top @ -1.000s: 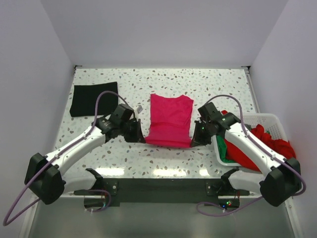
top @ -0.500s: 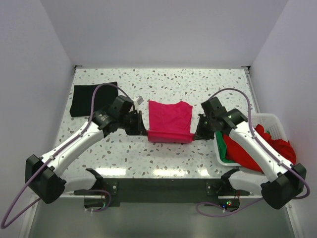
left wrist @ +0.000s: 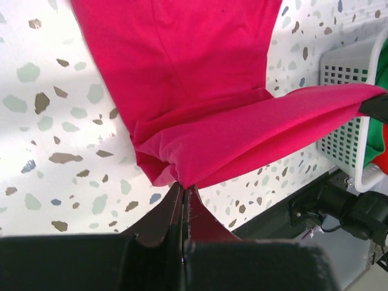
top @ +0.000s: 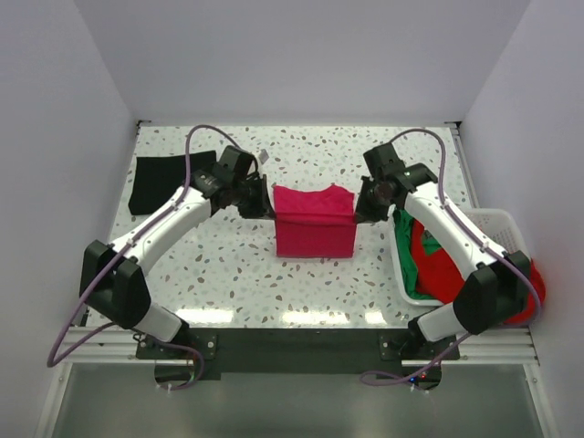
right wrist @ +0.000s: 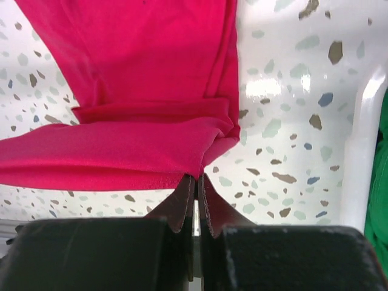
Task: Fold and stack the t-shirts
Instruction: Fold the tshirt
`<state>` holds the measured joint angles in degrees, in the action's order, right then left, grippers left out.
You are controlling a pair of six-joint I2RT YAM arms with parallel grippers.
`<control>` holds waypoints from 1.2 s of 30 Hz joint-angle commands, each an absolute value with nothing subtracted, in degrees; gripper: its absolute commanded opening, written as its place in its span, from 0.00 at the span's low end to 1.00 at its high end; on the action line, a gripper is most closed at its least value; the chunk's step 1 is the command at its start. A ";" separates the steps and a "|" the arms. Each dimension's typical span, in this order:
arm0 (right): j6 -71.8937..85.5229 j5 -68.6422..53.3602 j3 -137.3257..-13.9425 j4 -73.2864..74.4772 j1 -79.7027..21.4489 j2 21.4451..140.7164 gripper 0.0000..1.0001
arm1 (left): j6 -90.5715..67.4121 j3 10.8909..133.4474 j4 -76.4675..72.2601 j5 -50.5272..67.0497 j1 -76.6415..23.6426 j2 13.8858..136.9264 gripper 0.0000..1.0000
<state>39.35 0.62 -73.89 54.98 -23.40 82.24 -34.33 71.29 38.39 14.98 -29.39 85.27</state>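
Magenta-pink cloth t-shirt [top: 315, 230] on speckled white counter [top: 228, 274]; left pincer [top: 262, 199] and right pincer [top: 359, 212] each clamped on one corner, edge stretched between.

1. Your top camera looked down from above and behind the arm bases, covering the whole speckled table [top: 228, 274].
2. Your left wrist camera looked down very near the magenta t-shirt [left wrist: 200, 79], with the white lattice basket [left wrist: 345, 91] at its right edge.
3. Your right wrist camera looked down equally near; all three views shared that shirt.
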 commanded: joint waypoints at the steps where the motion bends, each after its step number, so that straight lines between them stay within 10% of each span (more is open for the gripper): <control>1: 35.34 5.01 -80.23 54.49 -21.54 85.86 0.00 | -30.68 75.49 37.62 14.41 -26.81 87.36 0.00; 36: 25.93 1.67 -116.80 56.69 -13.54 122.43 0.00 | -31.38 94.57 31.55 19.07 -16.88 115.57 0.00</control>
<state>28.21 -0.64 -112.95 55.29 -15.44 121.32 -31.90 91.66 31.11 21.06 -18.96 114.61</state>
